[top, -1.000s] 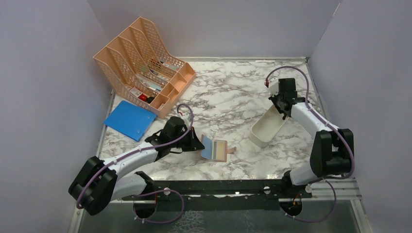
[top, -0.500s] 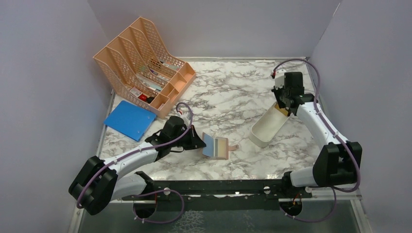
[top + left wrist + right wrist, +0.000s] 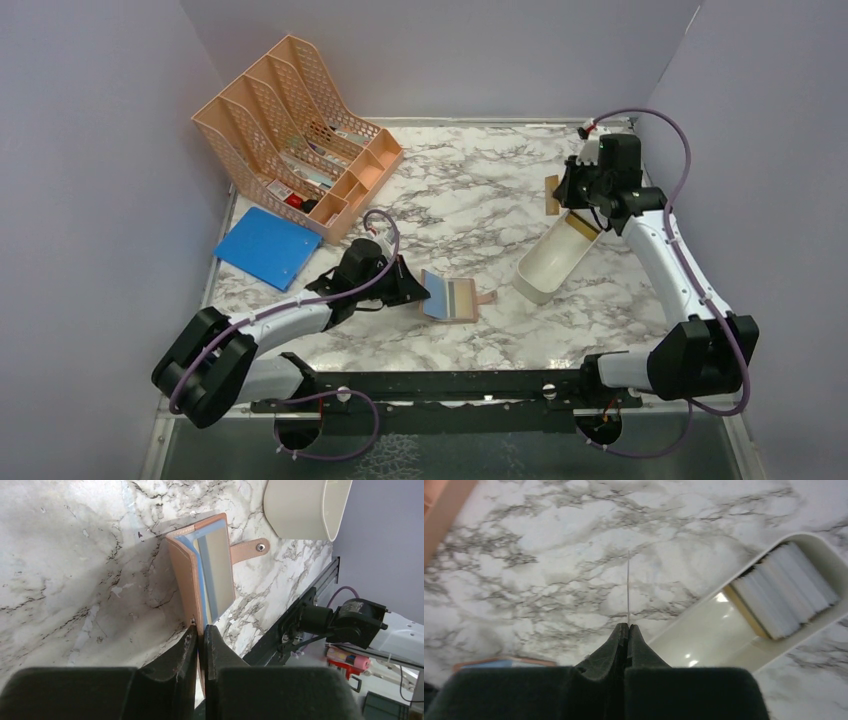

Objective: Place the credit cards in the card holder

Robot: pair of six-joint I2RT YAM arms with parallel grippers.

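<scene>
Nearest me, my left claw (image 3: 200, 635) is clenched on the near edge of the card holder (image 3: 212, 575). The tan cover runs straight into the thin slit between my fingertips. The card holder lies opened on the marble table (image 3: 470, 190) with its blue lining and slots facing up. The half I pinch is tilted off the surface, and the snap tab (image 3: 250, 550) points towards my right side.

Beyond it, well apart, lies the white tray (image 3: 540, 275). The rest of the credit cards (image 3: 784, 590) are stacked on edge at its far end. Farther still, my right claw (image 3: 627, 628) is clamped tight on one card (image 3: 628, 587), which I see only as a hairline, edge-on. From above, it hangs over the table near the tray's far end. At the far left stand the peach mesh organiser (image 3: 300, 130) and the blue folder (image 3: 265, 247), neither in my way.

My worries, as I judge them:
- I hold the card by a narrow strip, so any nudge against the lining could pivot it or pull it out of my grip.
- My hold on the cover is just as slight. If it slips, the flap drops and the slot mouth closes.
- If the card arrives skewed, it will push the card holder across the smooth marble instead of sliding in.
- Both wrists must meet over one small thing, so they could knock each other.
</scene>
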